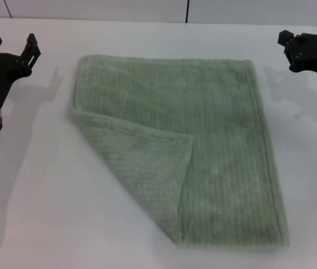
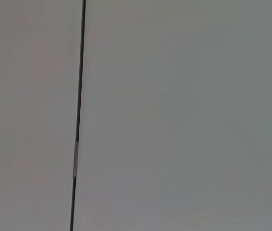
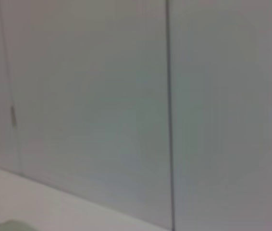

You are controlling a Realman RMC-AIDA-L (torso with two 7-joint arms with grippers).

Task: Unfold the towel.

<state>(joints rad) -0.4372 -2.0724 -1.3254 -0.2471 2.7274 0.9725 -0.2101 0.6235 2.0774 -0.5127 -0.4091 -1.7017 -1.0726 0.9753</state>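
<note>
On the white table (image 1: pixel 35 224), at its middle: catalogue of the moment.

Towel (image 1: pixel 225 145): pale sage-green, ribbed, lying flat at the table's centre, hemmed edges showing; mostly spread out.

Folded corner (image 1: pixel 141 168): near-left corner of the towel turned over onto the cloth in a triangle (the one part not yet laid out); tip pointing toward the towel's middle, fold line running diagonally to the towel's near edge.

Left gripper (image 1: pixel 13 47): raised beside the towel's far-left corner, clear of the cloth; fingers spread apart, holding nothing. Probably kept off to leave the cloth unobstructed, and the nearer of the two to the flap.

Right gripper (image 1: pixel 309 50): hanging off the towel's far-right corner, apart from it; finger state not discernible.

Wrist views: only wall panels and a dark seam; a sliver of green at the edge of the right one, likely the towel.

Progress: judged nearly done; one flap left.

Next move, as a judgement: pinching the flap's tip and drawing it back out toward the near-left would flatten the towel.
</note>
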